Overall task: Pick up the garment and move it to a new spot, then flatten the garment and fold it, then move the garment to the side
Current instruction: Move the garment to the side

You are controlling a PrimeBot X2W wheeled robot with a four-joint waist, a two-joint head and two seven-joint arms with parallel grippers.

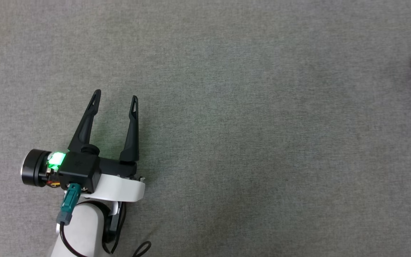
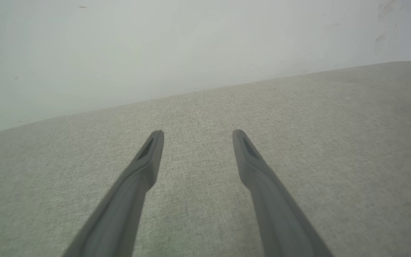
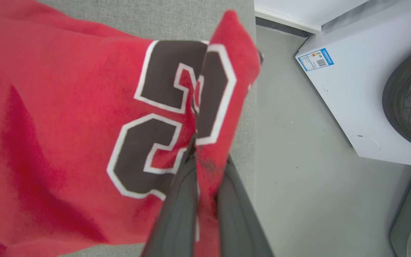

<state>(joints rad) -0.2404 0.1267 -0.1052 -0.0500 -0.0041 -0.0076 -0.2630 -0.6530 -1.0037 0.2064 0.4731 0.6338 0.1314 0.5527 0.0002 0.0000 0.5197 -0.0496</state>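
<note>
- We see the left gripper (image 1: 116, 94) over the table's (image 1: 244, 125) near-left area. Its fingers are spread wide with nothing between them.
- The green light (image 1: 56, 159) on that wrist is lit.
- In the left wrist view there is bare grey weave under both fingertips. The tips don't touch the table.
- A pale wall (image 2: 155, 46) sits behind the table's far edge.
- The right gripper (image 3: 205, 157) is clamped almost fully together on a fold of the garment (image 3: 66, 125), with red cloth pinched between the two fingers.
- That fold stands up past the fingertips, right at the table's edge.
- The rest of the garment spreads over the table on the inboard side of that edge. Its dark numerals (image 3: 148, 153), outlined in white, face the camera and are creased at the pinch.
- We can't tell how much of the garment lies flat on the table and how much is lifted.
- In the head view, a red bunch with white bits sits at the table's far-right side and is cut off by the frame.
- Grey floor (image 3: 291, 142) lies beyond the table's edge, with a white washing machine (image 3: 351, 89) standing on it, clear of the table.
</note>
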